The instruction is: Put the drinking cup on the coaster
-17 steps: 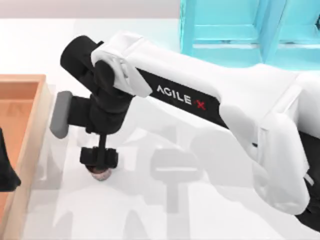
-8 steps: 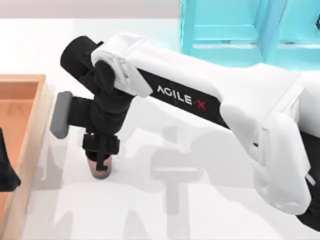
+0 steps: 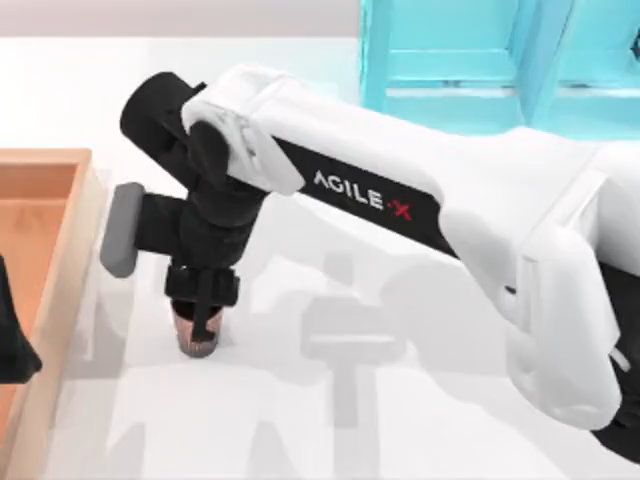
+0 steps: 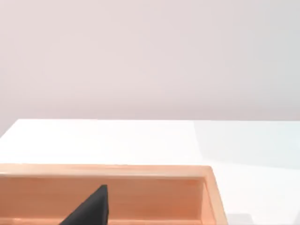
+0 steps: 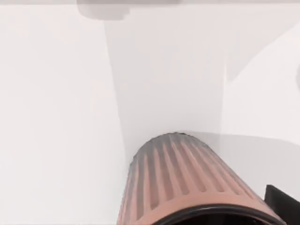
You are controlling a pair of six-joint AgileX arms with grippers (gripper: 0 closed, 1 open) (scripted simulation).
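My right gripper (image 3: 201, 318) is at the drinking cup (image 3: 198, 338), which stands near the tabletop's left edge beside the wooden tray (image 3: 62, 262); I cannot tell its finger state. Before lifting, I should check that both fingers sit squarely on the ribbed wall

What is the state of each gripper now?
Left gripper: cannot be told.
Right gripper: at the drinking cup; its finger state cannot be told.
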